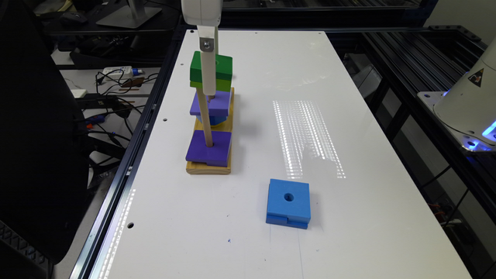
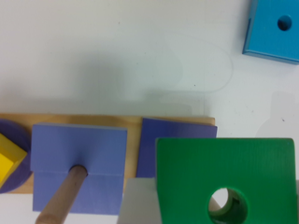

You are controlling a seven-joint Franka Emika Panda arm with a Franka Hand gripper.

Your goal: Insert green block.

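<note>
Foam, or a light painted wood, was my guess for the green block [image 1: 222, 69]: matte faces and crisp edges that looked stiff, so I judged it light, not fragile and not slippery. It hung in the air above the wooden base [image 1: 228, 116], held by the gripper [image 1: 209, 73], whose white finger [image 1: 208, 66] ran down the block's near side in the exterior view. The wrist view showed the green top face [image 2: 224, 163] close under the camera, its round hole [image 2: 227, 206] open, with a grey-white finger part at its edge. The fingers appeared closed on the block across two opposite sides, though the far finger was hidden. That seemed the right hold, flat side walls across the middle, leaving the hole free. The two layers, dark green over lime, looked joined, and a grip spanning both seemed safest. Below stood a purple square [image 1: 211, 102] over a blue piece [image 1: 215, 119], and nearer the camera another purple square [image 1: 209, 149] with a long peg [image 1: 205, 120] rising through it. Which peg the green block sat over I could not tell; the hole looked offset from the visible peg in the wrist view. A snug hole would probably bind if the block tilted, so it needed to stay level. A blue block [image 1: 288, 203] lay well apart on the table [image 1: 387, 174].
</note>
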